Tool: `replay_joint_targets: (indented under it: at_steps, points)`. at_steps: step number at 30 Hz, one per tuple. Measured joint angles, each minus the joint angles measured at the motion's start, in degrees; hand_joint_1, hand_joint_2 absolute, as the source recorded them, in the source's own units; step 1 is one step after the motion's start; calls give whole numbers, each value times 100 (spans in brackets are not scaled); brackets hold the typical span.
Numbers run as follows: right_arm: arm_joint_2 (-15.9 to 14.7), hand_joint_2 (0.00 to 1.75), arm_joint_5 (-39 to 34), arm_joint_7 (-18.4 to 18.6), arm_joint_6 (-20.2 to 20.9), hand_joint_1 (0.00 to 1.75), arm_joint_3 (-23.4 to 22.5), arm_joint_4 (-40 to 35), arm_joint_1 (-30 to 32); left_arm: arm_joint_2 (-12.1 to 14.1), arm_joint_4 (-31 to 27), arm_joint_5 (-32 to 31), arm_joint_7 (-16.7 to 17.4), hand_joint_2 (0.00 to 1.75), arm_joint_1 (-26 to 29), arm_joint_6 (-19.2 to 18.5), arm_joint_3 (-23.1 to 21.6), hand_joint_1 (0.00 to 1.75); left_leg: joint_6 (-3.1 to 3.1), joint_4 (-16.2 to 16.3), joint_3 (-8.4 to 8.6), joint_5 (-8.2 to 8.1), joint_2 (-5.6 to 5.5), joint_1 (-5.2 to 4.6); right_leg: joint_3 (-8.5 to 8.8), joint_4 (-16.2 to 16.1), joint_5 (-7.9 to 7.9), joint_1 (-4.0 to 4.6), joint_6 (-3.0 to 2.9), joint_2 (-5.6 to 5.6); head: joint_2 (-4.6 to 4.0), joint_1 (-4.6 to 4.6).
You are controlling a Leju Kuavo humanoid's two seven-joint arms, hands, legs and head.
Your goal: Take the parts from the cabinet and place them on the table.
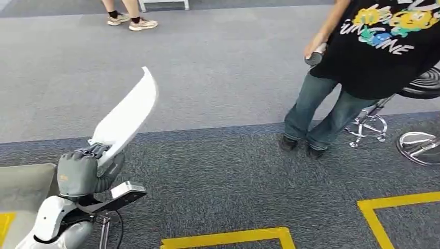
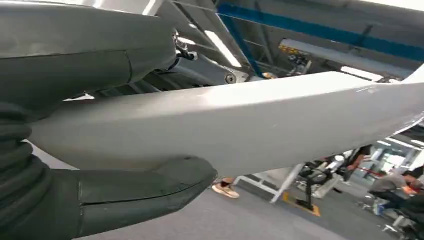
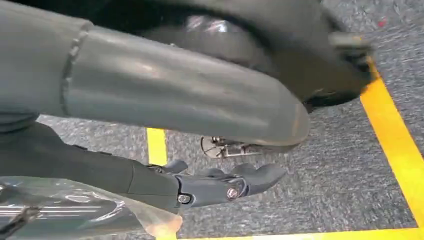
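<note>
A long white curved part (image 1: 127, 116) sticks up and away from my left hand (image 1: 85, 171), which grips its lower end at the lower left of the head view. In the left wrist view the same white part (image 2: 240, 120) runs across the picture, clamped between the thick thumb and the fingers (image 2: 125, 192). My right hand (image 3: 165, 100) hangs over grey carpet, its dark fingers (image 3: 225, 184) stretched out apart from the thumb with nothing between them. A clear plastic-looking piece (image 3: 75, 210) shows beside the fingers; what it is cannot be told.
A person in a black T-shirt and jeans (image 1: 358, 67) stands at the right beside chrome stool bases (image 1: 368, 127) (image 1: 420, 145). Another person's feet (image 1: 129, 21) are far off. Yellow tape lines (image 1: 228, 237) (image 1: 384, 207) mark the carpet. A beige surface (image 1: 23, 187) lies at the left.
</note>
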Motion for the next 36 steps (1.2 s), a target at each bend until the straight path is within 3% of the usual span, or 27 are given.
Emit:
replay_joint_targets:
  at_steps: [1, 2, 3, 4, 5, 8, 9, 10, 11, 13, 14, 15, 17, 18, 19, 20, 23, 24, 26, 27, 29, 30, 32, 33, 34, 35, 36]
  points:
    - [-2, 0, -4, 11, -4, 0, 0, 0, -3, -7, 22, 0, 0, 175, -15, 0, -11, 175, -1, 2, 5, 0, -77, 1, 62, -256, 236, -3, -8, 2, 0, 7]
    - [-4, 0, -22, 22, -17, 0, 0, 0, -9, -13, 50, 0, 15, 175, -49, 0, -33, 175, -4, 10, 14, -3, -176, 6, 263, -772, 572, -10, -17, 36, 0, 0]
    - [-9, 0, -48, 28, -20, 0, 0, 0, -11, -20, 68, 0, 28, 175, -82, 2, -54, 175, -21, 21, 21, -12, -261, 15, 509, -1343, 874, -23, -31, 158, 0, 4]
    - [-9, 0, -74, 31, -20, 0, 0, 0, -12, -26, 81, 0, 35, 175, -102, 2, -88, 175, -50, 36, 1, -25, -322, 25, 649, -1669, 904, -61, -34, 528, 0, 2]
    - [-11, 0, -111, 31, -20, 0, 0, 0, -11, -26, 96, 2, 48, 175, -143, 7, -120, 175, -90, 103, -46, -32, -400, -11, 716, -1827, 867, -101, -35, 655, 0, -13]
    - [-11, 0, -125, 39, -24, 0, 2, 0, -10, -26, 140, 4, 70, 175, -149, 11, -170, 175, -216, 33, -102, 46, -608, 55, 739, -1776, 876, -41, -90, 459, 0, 0]
    - [-11, 0, -129, 39, -26, 0, 0, 0, -14, -15, 148, 15, 72, 175, -152, 13, -179, 175, -234, 68, -117, 17, -609, 53, 768, -1835, 907, -96, -139, 354, 0, -11]
    - [-13, 0, -129, 37, -28, 0, 0, 0, -14, -22, 153, 29, 77, 175, -164, 20, -192, 175, -250, 206, -168, -83, -233, 7, 799, -1852, 903, -78, -171, 274, 0, -20]
    - [-13, 0, -129, 31, -26, 0, 2, 0, -9, -20, 164, 28, 79, 175, -193, 20, -205, 175, -273, 526, -313, -271, -17, 6, 813, -1852, 892, -63, -209, 186, 0, -59]
    - [-13, 0, -129, 31, -26, 0, 2, 0, 9, -26, 179, 28, 81, 175, -202, 20, -227, 175, -305, 1497, -773, -706, 151, 23, 826, -1851, 866, -30, -244, -9, 0, -55]
    - [-15, 0, -131, 28, -26, 0, 0, 0, 11, -26, 195, 28, 83, 175, -199, 20, -243, 175, -312, 1826, -934, -799, 163, 30, 826, -1850, 856, -21, -252, -97, 0, -57]
    - [-17, 0, -133, 26, -28, 0, 2, 0, 10, -26, 216, 28, 85, 175, -195, 26, -254, 175, -314, 1868, -956, -742, 166, 37, 836, -1849, 844, -13, -250, -186, 0, -57]
    - [-17, 0, -151, 7, -31, 0, 2, 0, -2, -26, 236, 81, 85, 175, -195, 63, -260, 175, -285, 1246, -622, -336, 198, 35, 875, -1849, 812, 0, -242, -333, 0, -59]
    - [-17, 0, -179, -6, -33, 0, 2, 0, -7, -26, 236, 144, 81, 175, -195, 92, -262, 175, -253, 718, -334, -93, 309, 18, 915, -1849, 786, 5, -235, -397, 0, -52]
    - [-17, 0, -203, -13, -35, 0, 2, 0, -11, -28, 236, 205, 66, 175, -201, 116, -262, 175, -201, 206, -68, 34, 622, -22, 956, -1850, 754, 15, -218, -455, 0, -57]
    - [-17, 0, -216, -24, -37, 0, 2, 0, -17, -37, 238, 243, 55, 175, -220, 125, -262, 175, -173, 87, 2, -64, 782, -112, 956, -1831, 721, 65, -175, -515, 0, -63]
    - [-33, 0, -195, -44, 61, 0, 11, 0, -7, -66, 240, 396, -11, 175, -216, 122, -264, 175, -99, 91, -52, -72, 567, -130, 999, -1870, 697, 53, -114, -721, 0, -46]
    - [-57, 0, -199, -59, 103, 0, 24, 0, -15, -66, 238, 497, -53, 175, -218, 116, -262, 175, -53, 24, -27, -43, 480, -104, 1033, -1871, 663, 57, -60, -792, 0, -57]
    - [-101, 0, -216, -92, 136, 0, 59, 0, -14, -98, 238, 757, -158, 175, -242, 85, -267, 175, 11, -15, 8, -13, 368, -52, 850, -1517, 418, 19, -18, -203, 0, -28]
    - [-114, 0, -236, -92, 138, 0, 81, 0, -5, -127, 238, 915, -227, 175, -252, 61, -267, 175, 29, -15, 4, -15, 292, -44, 595, -1015, 187, 14, -1, -58, 0, 20]
    - [-149, 0, -249, -92, 136, 0, 114, 0, 25, -155, 238, 1121, -365, 175, -240, 20, -280, 175, 36, -13, 5, -20, 138, -44, 95, -102, -121, 12, 22, -2, 0, 24]
    - [-160, 0, -267, -92, 133, 0, 127, 0, 38, -168, 238, 1207, -420, 175, -219, 20, -282, 175, 36, -11, 13, -20, 51, -43, -51, 69, -80, 11, 27, -2, 0, 26]
    - [-179, 0, -315, -92, 133, 0, 148, 0, 48, -177, 238, 1376, -535, 175, -216, 22, -282, 175, 28, 1, 26, -25, -127, -30, 95, -460, 399, -9, 35, 15, 0, 24]
    - [-192, 0, -319, -94, 133, 0, 155, 0, 45, -184, 236, 1496, -623, 175, -216, 35, -282, 175, 7, 14, 42, -40, -212, -14, 332, -1020, 723, -30, 37, 91, 0, 22]
    - [-195, 0, -330, -94, 133, 0, 177, 0, 45, -201, 232, 1755, -844, 175, -208, 102, -278, 175, -27, 36, 41, -62, -282, -6, 543, -1516, 957, -65, 51, 294, 0, 26]
    - [-195, 0, -356, -94, 116, 0, 210, 0, 45, -227, 225, 2073, -1144, 175, -200, 227, -265, 175, -68, 83, 6, -80, -347, -32, 622, -1697, 867, -96, 51, 616, 0, 33]
    - [-195, 0, -378, -90, 105, 0, 236, 0, 36, -272, 214, 2334, -1354, 175, -193, 284, -260, 175, -86, 107, -38, -77, -411, -14, 719, -1750, 839, -99, 5, 558, 0, 17]
